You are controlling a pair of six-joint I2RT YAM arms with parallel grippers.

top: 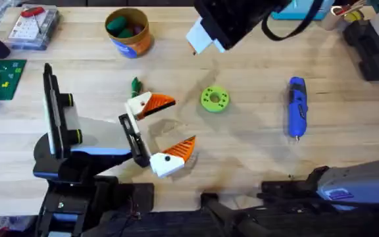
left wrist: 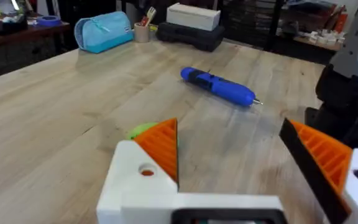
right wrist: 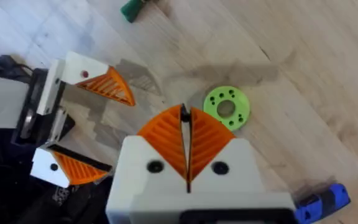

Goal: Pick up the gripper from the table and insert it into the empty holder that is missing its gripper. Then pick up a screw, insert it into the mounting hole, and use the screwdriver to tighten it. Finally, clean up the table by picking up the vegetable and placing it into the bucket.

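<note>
Resting on table: screwdriver (top: pixel 296 106), at 3 o'clock of green disc (top: pixel 214 99).
Left gripper (top: pixel 165 130): jaws wide, empty.
Right gripper (right wrist: pixel 186 138): jaws closed on a small dark screw.
Vegetable (top: pixel 135 85): 6 o'clock of bucket (top: pixel 128 31).

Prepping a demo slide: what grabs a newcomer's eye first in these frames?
Likely the left tool, its white fingers with orange ribbed pads spread open low over the middle of the light wooden table. Next, the slim bright-blue pen-shaped screwdriver lying toward the right, and the lime-green round disc with holes between them. The right tool hangs above the disc, shut.
</note>
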